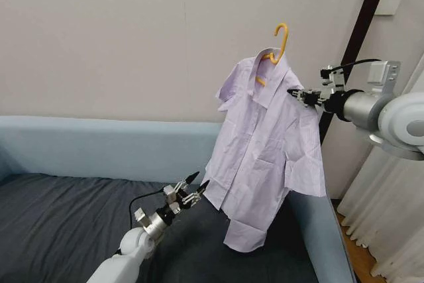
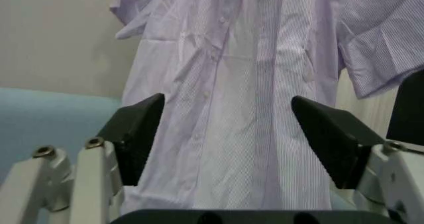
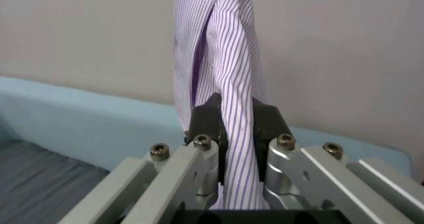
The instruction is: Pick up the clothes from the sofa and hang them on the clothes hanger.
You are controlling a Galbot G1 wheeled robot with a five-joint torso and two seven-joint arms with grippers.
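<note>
A lilac striped shirt hangs in the air on a yellow hanger, above the right end of the sofa. My right gripper is shut on the shirt's shoulder just below the collar; in the right wrist view the striped cloth is pinched between the black pads. My left gripper stands open low down, right beside the shirt's lower left hem. In the left wrist view the shirt front hangs just beyond the spread black fingers, apart from them.
The sofa has a dark grey seat and a pale blue back and arm. A dark slanted post stands against the wall at the right, with white curtains below it.
</note>
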